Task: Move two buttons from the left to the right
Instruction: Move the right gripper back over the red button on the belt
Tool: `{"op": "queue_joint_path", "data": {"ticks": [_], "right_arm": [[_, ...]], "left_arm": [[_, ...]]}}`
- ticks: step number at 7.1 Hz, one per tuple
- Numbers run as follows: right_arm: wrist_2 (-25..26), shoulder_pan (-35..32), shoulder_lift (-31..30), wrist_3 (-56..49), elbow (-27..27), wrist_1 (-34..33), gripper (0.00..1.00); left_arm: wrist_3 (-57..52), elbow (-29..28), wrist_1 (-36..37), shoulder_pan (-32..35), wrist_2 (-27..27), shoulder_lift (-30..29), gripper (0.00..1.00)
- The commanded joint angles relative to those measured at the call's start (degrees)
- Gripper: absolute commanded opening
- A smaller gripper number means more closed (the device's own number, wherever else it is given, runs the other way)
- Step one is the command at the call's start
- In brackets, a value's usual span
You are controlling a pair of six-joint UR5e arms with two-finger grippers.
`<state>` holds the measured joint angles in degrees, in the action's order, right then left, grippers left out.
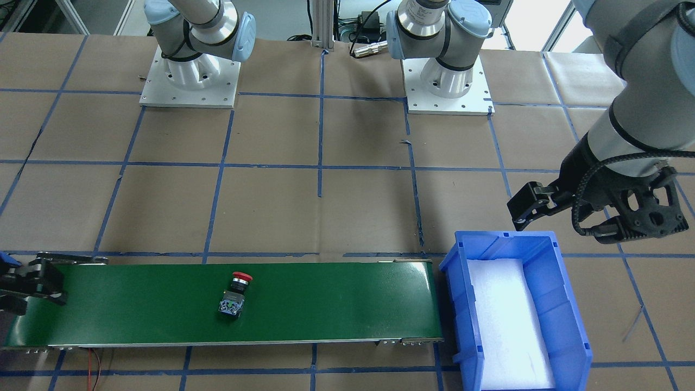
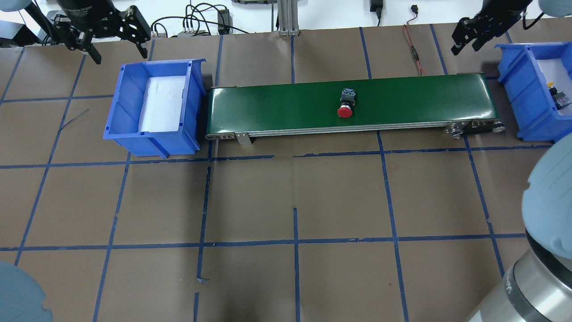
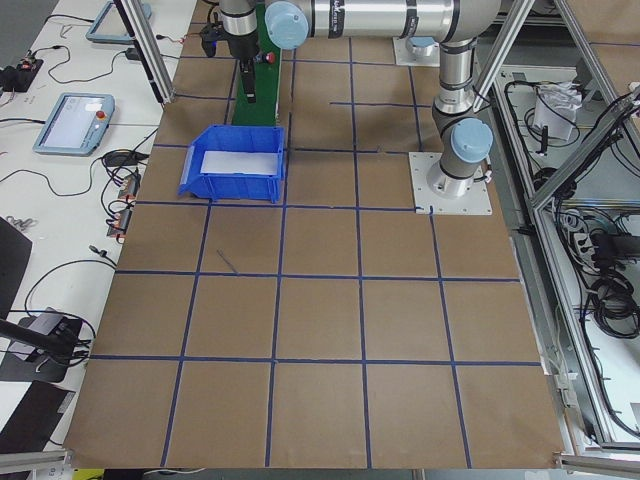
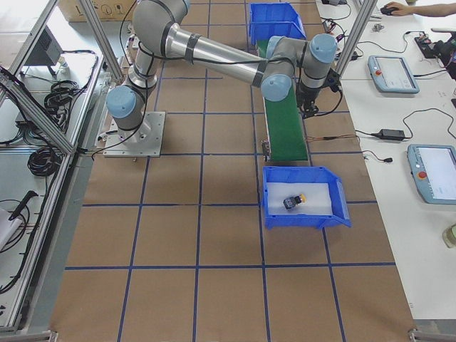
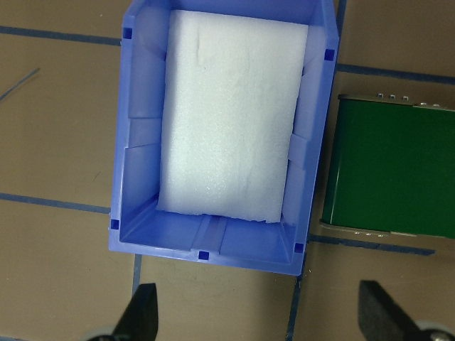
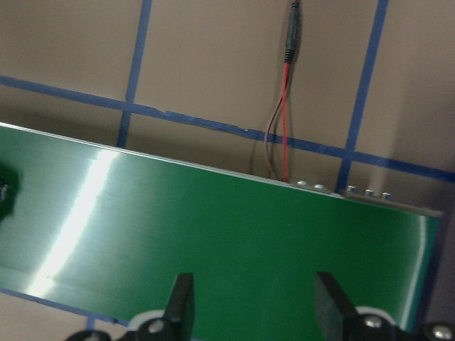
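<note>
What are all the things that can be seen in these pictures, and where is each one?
red button: one, red cap, lying on the conveyor belt
yellow button: one, yellow cap, in the right bin
conveyor belt: one, green, between the bins
left bin: one, blue, belt's left end
right bin: one, blue, belt's right end
foam pads: two, white, one per bin
wire: one, red-black, behind the belt
table: one, brown, blue grid
left gripper: black, open, beside the left bin
right gripper: black, open, near the belt's right end
</note>
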<state>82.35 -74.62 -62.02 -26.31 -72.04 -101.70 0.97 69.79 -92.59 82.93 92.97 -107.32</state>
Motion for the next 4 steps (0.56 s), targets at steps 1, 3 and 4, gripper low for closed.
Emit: {"op": "queue_joint_path", "data": {"ticks": [1, 3, 4], "right_arm": [[-0.09, -4.90, -0.29, 14.64, -2.40, 0.01, 0.77], [0.00, -8.77, -0.73, 25.91, -6.17, -4.18, 0.79], [0.61, -9.83, -0.64, 30.40, -6.79, -4.91, 0.79]], "left_arm": [[0.00, -0.01, -0.05, -0.31, 0.10, 0.27, 1.00], [0.00, 0.25, -0.05, -0.48, -0.07, 0.53, 1.00], [0.00, 0.25, -0.05, -0.48, -0.16, 0.44, 1.00]]}}
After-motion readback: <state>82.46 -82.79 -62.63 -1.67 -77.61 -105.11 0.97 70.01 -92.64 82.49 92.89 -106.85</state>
